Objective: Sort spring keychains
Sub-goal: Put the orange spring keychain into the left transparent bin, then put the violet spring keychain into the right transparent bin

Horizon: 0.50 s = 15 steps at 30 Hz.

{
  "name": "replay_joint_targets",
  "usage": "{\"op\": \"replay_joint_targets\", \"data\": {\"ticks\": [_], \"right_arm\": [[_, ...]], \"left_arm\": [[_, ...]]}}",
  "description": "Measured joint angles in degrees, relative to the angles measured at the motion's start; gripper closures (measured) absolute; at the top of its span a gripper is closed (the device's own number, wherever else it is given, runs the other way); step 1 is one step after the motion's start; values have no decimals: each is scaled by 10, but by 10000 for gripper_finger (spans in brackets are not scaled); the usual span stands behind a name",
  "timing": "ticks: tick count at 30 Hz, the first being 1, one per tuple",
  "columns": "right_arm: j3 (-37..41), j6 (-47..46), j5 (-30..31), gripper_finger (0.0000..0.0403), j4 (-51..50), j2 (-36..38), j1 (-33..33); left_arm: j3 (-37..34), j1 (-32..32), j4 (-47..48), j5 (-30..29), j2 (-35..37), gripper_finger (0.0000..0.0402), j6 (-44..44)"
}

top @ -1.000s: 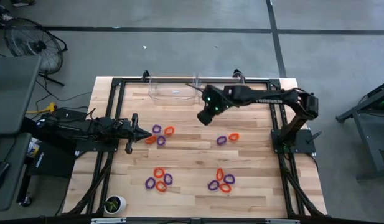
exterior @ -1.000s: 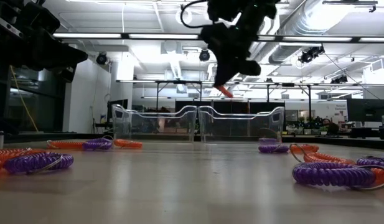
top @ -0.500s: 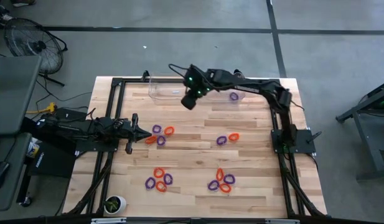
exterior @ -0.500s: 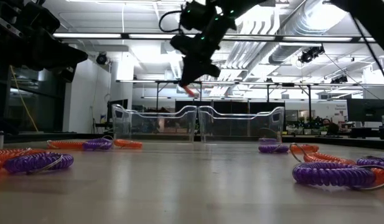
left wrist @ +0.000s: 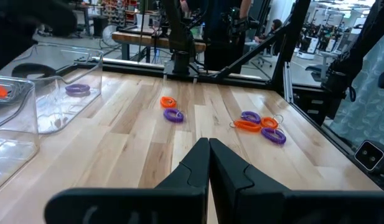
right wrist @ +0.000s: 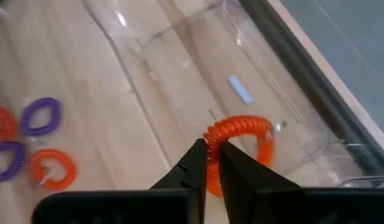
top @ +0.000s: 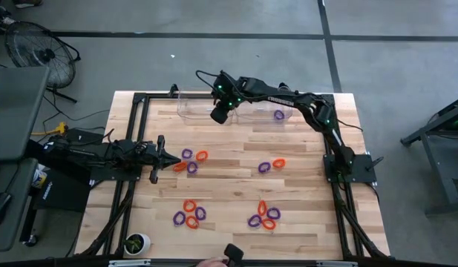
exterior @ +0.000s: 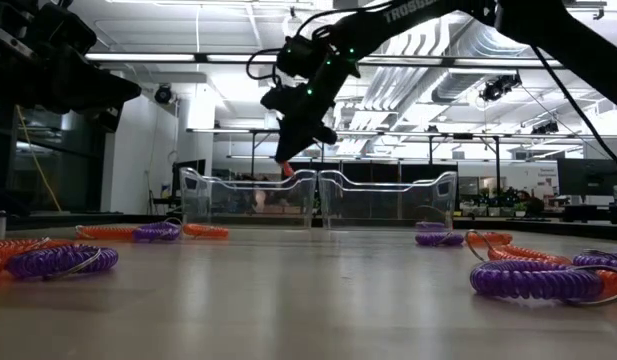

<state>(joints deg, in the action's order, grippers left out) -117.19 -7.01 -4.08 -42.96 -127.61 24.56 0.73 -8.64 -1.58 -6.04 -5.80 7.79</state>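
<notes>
Right claw (right wrist: 209, 163): fingers narrowly parted, pinching an orange spring keychain (right wrist: 240, 142) that hangs above the left clear bin (top: 199, 104) at the surface's (top: 229, 159) twelve-o'clock edge. Right clear bin (top: 273, 111): touching the left one at its three o'clock, holds one purple keychain (top: 278, 115). Left claw (left wrist: 208, 163): fingers pressed together, empty, parked well above the surface at nine o'clock. Loose keychains, orange and purple mixed, in four clusters: one (top: 190, 162) just beside the left claw's tip, one pair (top: 271, 165) toward three o'clock, two groups (top: 190, 214) (top: 263, 216) toward six o'clock.
</notes>
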Motion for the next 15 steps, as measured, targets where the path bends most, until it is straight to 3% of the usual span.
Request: {"op": "replay_joint_targets", "data": {"ticks": [15], "right_arm": [[0, 1, 62, 271, -23, 0, 6]], "left_arm": [[0, 0, 0, 0, 0, 401, 0]]}}
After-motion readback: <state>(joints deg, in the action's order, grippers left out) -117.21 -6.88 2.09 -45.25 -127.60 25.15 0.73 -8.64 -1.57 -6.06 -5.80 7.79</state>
